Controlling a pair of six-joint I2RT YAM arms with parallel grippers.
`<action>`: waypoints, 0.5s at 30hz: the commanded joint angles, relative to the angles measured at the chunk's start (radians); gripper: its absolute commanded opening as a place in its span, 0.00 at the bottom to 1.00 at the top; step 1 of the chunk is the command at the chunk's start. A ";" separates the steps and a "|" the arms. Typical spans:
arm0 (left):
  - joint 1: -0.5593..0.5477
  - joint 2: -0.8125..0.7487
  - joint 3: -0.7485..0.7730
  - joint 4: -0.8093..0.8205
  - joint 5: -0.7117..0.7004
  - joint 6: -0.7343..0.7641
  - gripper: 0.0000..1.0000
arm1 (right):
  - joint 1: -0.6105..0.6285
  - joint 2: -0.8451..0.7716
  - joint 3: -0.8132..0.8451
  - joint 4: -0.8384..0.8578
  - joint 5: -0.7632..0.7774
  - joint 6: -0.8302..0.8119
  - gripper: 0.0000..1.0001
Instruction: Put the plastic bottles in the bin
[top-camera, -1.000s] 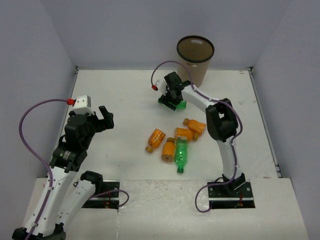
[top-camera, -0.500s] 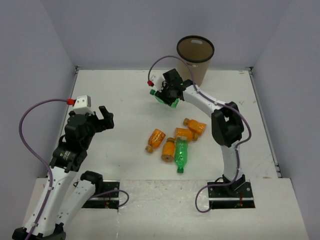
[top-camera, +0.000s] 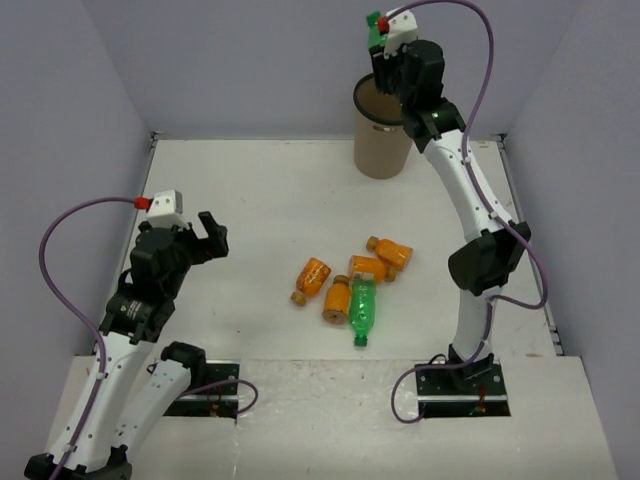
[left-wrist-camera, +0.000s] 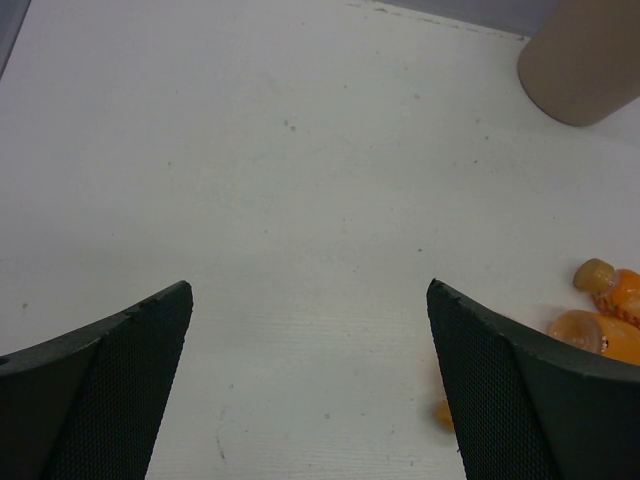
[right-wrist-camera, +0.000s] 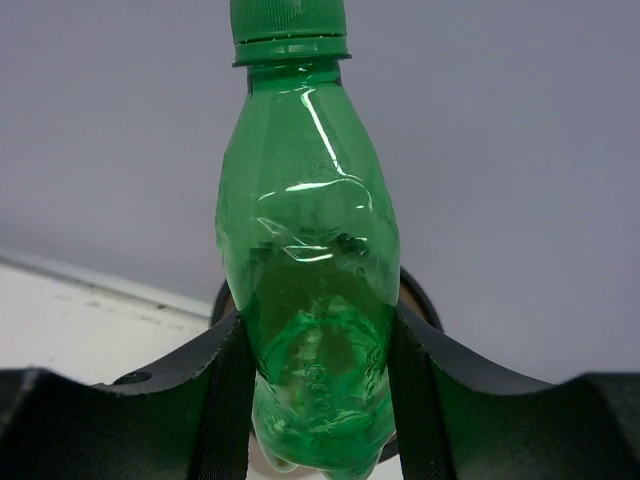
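My right gripper (top-camera: 384, 52) is shut on a translucent green bottle (top-camera: 375, 24), held cap up over the mouth of the tan bin (top-camera: 381, 150). In the right wrist view the green bottle (right-wrist-camera: 305, 280) sits between my fingers (right-wrist-camera: 215, 400), with the bin's black rim (right-wrist-camera: 424, 300) behind it. Several orange bottles (top-camera: 313, 277) and a second green bottle (top-camera: 362, 310) lie in a cluster on the white table. My left gripper (top-camera: 210, 238) is open and empty, left of the cluster; its wrist view shows orange bottles (left-wrist-camera: 600, 330) at the right edge. The clear bottle is out of view.
The bin (left-wrist-camera: 585, 60) stands at the back of the table against the grey back wall. Grey walls close the table on the left and right. The left arm's purple cable (top-camera: 60, 240) loops at the left side.
My right arm has lifted the green bottle from the table left of the bin up over the bin's opening. The left arm and the bottles on the table have not moved.
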 joint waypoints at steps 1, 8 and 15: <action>-0.002 0.005 -0.010 0.039 0.018 0.022 1.00 | -0.030 0.125 0.148 -0.030 0.095 0.021 0.14; -0.002 -0.004 -0.009 0.042 0.022 0.025 1.00 | -0.071 0.177 0.152 0.006 0.174 0.067 0.96; -0.002 0.017 -0.007 0.041 0.026 0.028 1.00 | -0.065 0.001 0.148 -0.076 0.078 0.153 0.99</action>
